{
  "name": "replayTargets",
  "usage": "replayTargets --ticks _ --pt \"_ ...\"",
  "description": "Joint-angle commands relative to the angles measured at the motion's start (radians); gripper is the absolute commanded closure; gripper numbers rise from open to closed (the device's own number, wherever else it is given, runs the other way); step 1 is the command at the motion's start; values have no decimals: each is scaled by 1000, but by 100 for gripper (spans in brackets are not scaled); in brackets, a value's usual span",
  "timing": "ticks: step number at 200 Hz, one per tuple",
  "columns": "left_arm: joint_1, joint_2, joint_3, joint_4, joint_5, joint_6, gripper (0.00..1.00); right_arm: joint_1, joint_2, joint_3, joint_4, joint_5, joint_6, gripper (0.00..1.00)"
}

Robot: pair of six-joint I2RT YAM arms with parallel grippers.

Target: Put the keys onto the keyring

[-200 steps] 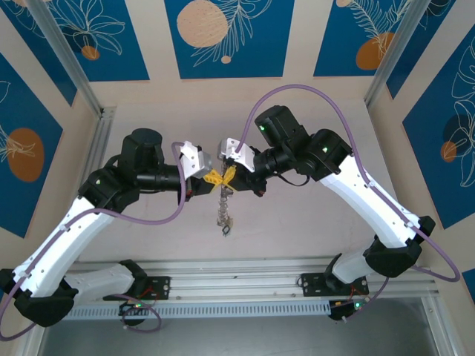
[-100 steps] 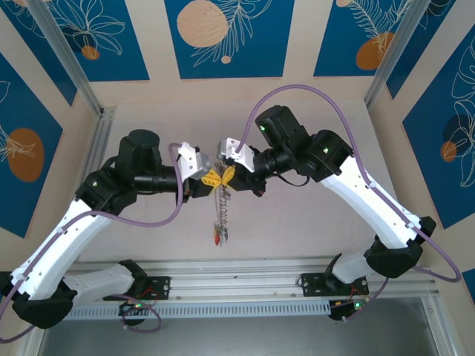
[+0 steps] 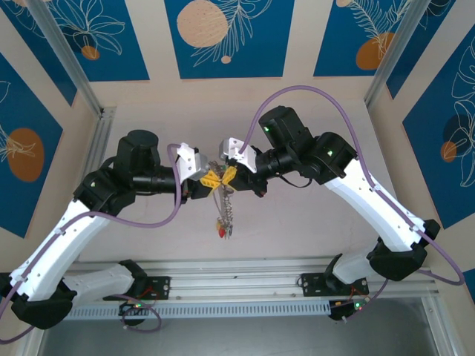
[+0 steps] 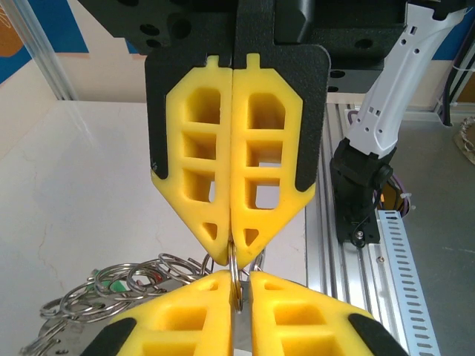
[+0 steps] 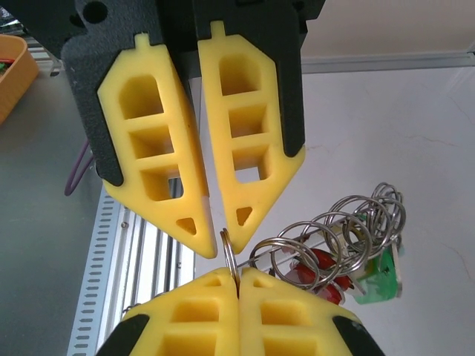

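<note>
Grey metal keyring (image 5: 229, 258) hangs above the counter (image 3: 304, 222), red and green keys (image 5: 320, 267) dangling; the arms meet tip to tip, right end effector (image 5: 237, 278) clamped on it, left end effector (image 5: 220, 241) barely parted around it, grip unclear

The tabletop (image 3: 312, 222) is a pale, faintly veined white slab across the middle of the top view. A ribbed aluminium rail (image 3: 245, 285) runs along its lower edge, with the left arm base (image 3: 137, 282) and right arm base (image 3: 338, 285) bolted on. In the right wrist view's upper left corner, an orange tray (image 5: 11, 74) sits on a grey surface (image 5: 44, 245).
</note>
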Motion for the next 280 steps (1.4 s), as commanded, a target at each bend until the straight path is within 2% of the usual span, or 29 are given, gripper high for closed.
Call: replayTargets --ticks 1,69,85,95,108,140,152,166,193,212,242,280 --pt "-13 13 27 -45 58 15 87 -10 -35 2 88 -18 -15 100" --pt "-15 27 15 30 94 -23 88 0 -33 -10 89 -29 -28 100" --pt "-15 31 5 49 100 -31 92 4 -34 -14 89 -29 -27 100" --pt "-15 31 -2 60 107 -33 100 3 -37 -17 89 -29 -26 100" --pt "-14 26 -11 77 113 -37 100 5 -38 -21 90 -28 -24 100" --pt "-14 -12 -52 152 97 -67 100 5 -71 -66 137 -15 5 67" --pt "-14 -24 -64 173 105 -78 100 2 -99 -108 166 -32 24 61" --pt "-14 -34 -74 194 116 -91 100 -7 -133 -154 193 -67 52 59" --pt "-14 -54 -99 235 128 -116 100 -51 -198 -240 235 -141 126 59" --pt "-13 -66 -112 265 137 -134 100 -92 -234 -301 266 -237 174 60" --pt "-12 -76 -117 289 148 -152 100 -111 -268 -388 316 -348 222 63" --pt "-13 -81 -123 302 168 -162 100 -129 -245 -408 348 -363 251 66"
